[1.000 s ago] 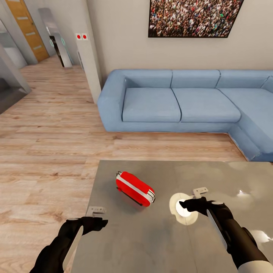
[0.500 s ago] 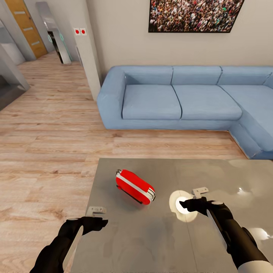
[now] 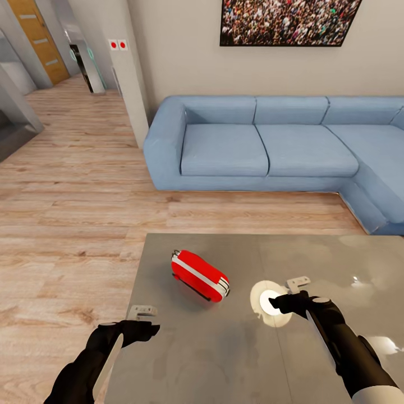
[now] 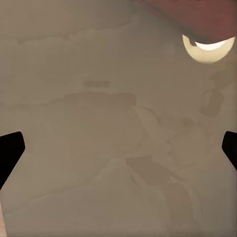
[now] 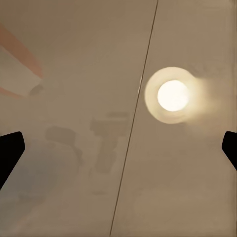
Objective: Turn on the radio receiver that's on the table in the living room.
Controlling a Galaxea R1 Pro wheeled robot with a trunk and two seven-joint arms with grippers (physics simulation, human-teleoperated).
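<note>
Reaching with wide-spread right claw (image 3: 293, 295), we risk nudging small red rounded radio receiver (image 3: 200, 276) across glossy grey tabletop (image 3: 235, 348).

A light wood plank floor (image 3: 73, 213) runs from the near left to a far hallway with an orange-brown door (image 3: 35, 35). A blue L-shaped sofa (image 3: 264, 147) stands against the beige far wall (image 3: 179, 50), beneath a framed crowd picture (image 3: 289, 22). A pale pillar (image 3: 120, 67) bears two red switches.
</note>
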